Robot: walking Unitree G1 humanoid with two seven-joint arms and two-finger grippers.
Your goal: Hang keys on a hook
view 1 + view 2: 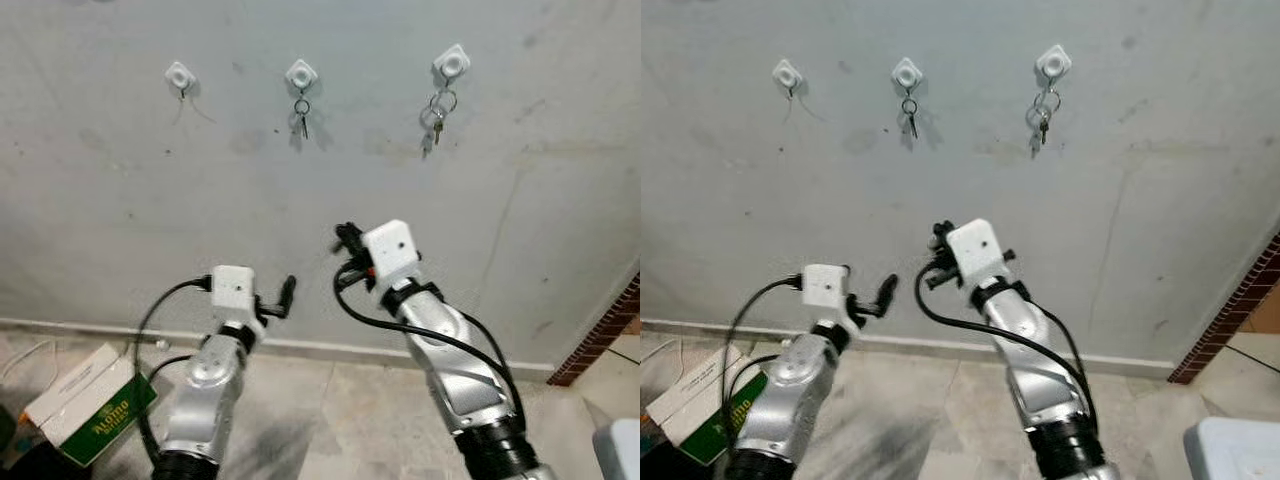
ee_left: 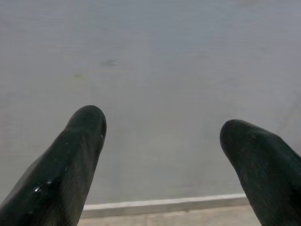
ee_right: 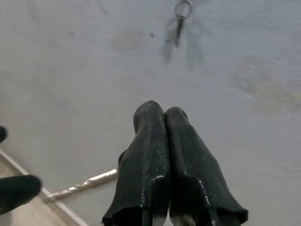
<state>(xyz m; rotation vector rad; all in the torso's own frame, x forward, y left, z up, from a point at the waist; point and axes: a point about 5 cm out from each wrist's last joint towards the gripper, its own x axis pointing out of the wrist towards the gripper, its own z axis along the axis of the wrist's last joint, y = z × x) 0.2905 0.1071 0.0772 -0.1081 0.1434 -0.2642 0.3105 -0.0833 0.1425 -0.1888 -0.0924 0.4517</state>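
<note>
Three white hooks are sitting in a row on the grey wall [image 1: 120, 200]. Taking the middle hook [image 1: 301, 73] as landmark: a small set of keys [image 1: 301, 115] is hanging from it, a larger bunch of keys [image 1: 436, 118] is dangling from the hook to its right [image 1: 452, 64], and the hook to its left [image 1: 180, 74] is showing no keys that I can make out.

The right gripper [image 3: 162, 160] is pointing up at the wall well below the middle hook, its two fingers pressed together with a key held between them. The left gripper [image 2: 162, 136] is sitting lower and further left, jaws spread wide and empty, facing bare wall above the skirting. Both silver arms are reaching forward and upward, elbows bent, wrists angled toward the wall.

Judging from this, keys are already hanging and the right gripper is carrying another; the sound move now is hanging the held key on the empty left hook, keeping the fingers clear of the dangling keys so nothing gets knocked off its hook
</note>
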